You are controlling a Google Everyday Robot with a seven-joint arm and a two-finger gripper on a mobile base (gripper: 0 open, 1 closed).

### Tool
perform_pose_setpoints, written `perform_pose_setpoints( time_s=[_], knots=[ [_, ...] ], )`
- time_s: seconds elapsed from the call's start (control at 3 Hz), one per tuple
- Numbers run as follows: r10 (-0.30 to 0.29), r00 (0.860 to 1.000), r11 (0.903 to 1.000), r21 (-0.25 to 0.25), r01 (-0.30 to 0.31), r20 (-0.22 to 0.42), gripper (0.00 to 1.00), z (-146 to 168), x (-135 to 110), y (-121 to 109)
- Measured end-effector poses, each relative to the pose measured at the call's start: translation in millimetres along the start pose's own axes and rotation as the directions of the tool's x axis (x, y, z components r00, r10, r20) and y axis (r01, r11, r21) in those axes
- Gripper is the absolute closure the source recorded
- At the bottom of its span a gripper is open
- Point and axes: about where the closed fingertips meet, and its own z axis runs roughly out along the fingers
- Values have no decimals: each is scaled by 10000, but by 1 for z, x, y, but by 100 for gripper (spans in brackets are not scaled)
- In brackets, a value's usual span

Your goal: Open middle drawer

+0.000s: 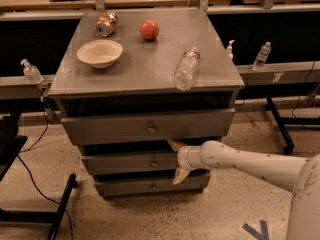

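The grey cabinet has three drawers stacked in its front. The middle drawer (125, 163) is a long flat grey front with a small round knob (153, 163), and it looks closed. My gripper (173, 162) comes in from the right on a white arm (250, 164). It is right in front of the middle drawer, just right of the knob. Its two fingers are spread apart, one fingertip (172, 144) above the drawer front and one near its lower edge. It holds nothing.
On the cabinet top (150, 64) are a white bowl (100, 52), a crushed can (106, 24), a red apple (149, 29) and a lying plastic bottle (186, 69). The top drawer (150, 127) and the bottom drawer (150, 186) are shut. A black stand leg (62, 206) and a cable are on the floor at left.
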Motion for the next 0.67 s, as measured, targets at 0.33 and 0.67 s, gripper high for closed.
perform_pose_setpoints(
  time_s=[0.33, 0.67],
  knots=[
    [77, 9999, 9999, -151, -75, 107, 10, 19, 3, -6],
    [296, 9995, 9987, -429, -292, 92, 35, 30, 11, -4]
  ],
)
